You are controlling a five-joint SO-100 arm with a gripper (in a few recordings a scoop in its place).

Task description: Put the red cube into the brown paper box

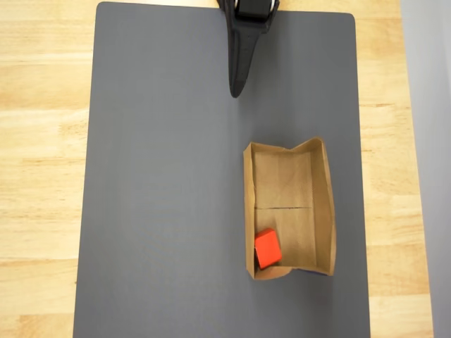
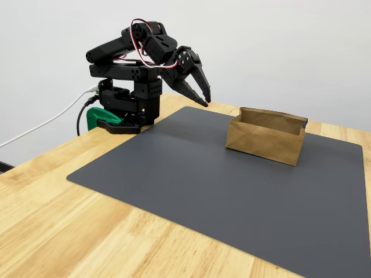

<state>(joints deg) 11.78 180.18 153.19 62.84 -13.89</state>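
Observation:
The red cube (image 1: 267,248) lies inside the brown paper box (image 1: 285,184), on its floor in the near-left corner of the overhead view, against the left wall. In the fixed view the box (image 2: 266,138) stands on the right part of the mat, and its front wall hides the cube. My gripper (image 1: 236,91) sits at the top edge of the mat, well away from the box, its black fingers pressed together to one point. In the fixed view the gripper (image 2: 206,102) hangs folded back near the arm's base, shut with nothing in it.
A dark grey mat (image 1: 169,183) covers most of the wooden table (image 1: 42,176). The arm's base (image 2: 124,104) is clamped at the table's far left corner in the fixed view, with a white cable trailing off to the left.

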